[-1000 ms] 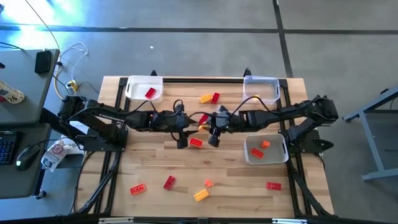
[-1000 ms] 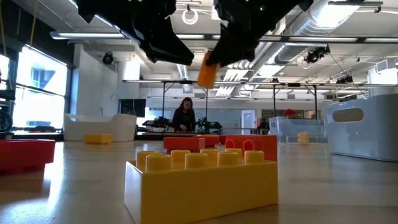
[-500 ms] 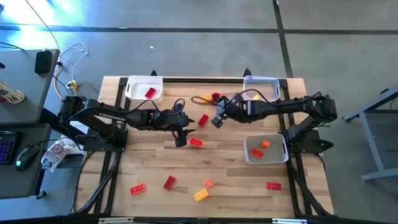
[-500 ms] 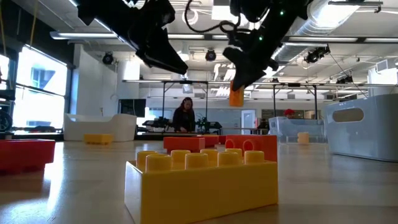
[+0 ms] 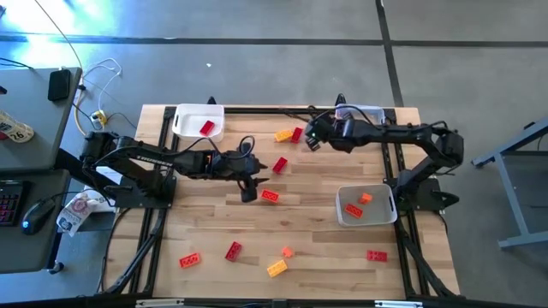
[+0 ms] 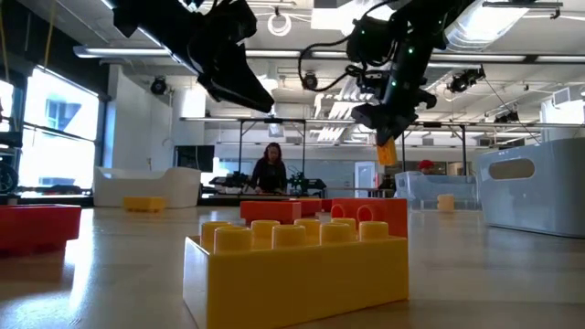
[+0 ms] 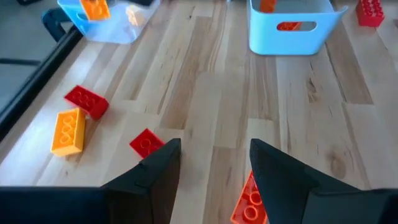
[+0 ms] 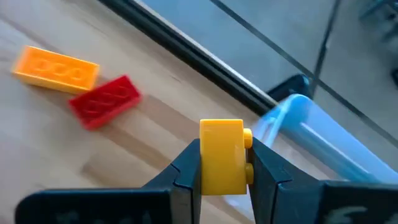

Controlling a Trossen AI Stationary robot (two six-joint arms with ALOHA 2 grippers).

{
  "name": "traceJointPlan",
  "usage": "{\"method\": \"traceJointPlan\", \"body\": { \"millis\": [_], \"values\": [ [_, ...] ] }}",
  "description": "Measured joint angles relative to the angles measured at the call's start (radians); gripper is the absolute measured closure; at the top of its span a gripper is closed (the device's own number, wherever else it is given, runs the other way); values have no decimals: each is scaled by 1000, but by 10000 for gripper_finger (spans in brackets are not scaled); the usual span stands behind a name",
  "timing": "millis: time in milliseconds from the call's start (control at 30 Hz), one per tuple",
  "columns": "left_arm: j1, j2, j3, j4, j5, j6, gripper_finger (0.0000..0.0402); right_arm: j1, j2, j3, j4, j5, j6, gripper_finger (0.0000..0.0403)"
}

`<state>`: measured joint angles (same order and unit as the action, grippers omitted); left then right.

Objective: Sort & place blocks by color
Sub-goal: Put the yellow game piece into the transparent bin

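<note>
Carrying: right gripper [image 8: 222,163] pinched a yellow block [image 8: 222,155] just short of the clear tray [image 5: 360,121].
Advice: clear the rim, centre, then release.
Waiting: left gripper [image 7: 211,177] spread, above the surface [image 5: 308,222].

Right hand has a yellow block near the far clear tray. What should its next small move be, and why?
Probably carry on until it is over the clear tray, then release. The right hand is shut on the yellow block, and the tray's rim sits just ahead; the block does not yet look above it.

Glossy plastic blocks [image 5: 270,196] lie on a smooth, pale wooden table [image 5: 317,239] beside a translucent plastic tray [image 5: 360,121].
</note>
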<state>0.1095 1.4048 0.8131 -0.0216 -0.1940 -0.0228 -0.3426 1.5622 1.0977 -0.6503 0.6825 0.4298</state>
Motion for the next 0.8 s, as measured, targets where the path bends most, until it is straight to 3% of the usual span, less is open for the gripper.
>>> {"method": "traceJointPlan", "body": {
  "millis": [233,467,600,800],
  "values": [
    [-1,0,0,-74,2,-84,222,-87,-25,0,-77,68,-11,336],
    [-1,0,0,-141,2,-166,222,-187,-41,0,-169,65,37,336],
    [-1,0,0,-168,2,-199,222,-238,-36,0,-195,8,44,336],
    [-6,0,0,-195,1,-247,222,-319,-17,0,-186,-182,34,336]
  ]
}}
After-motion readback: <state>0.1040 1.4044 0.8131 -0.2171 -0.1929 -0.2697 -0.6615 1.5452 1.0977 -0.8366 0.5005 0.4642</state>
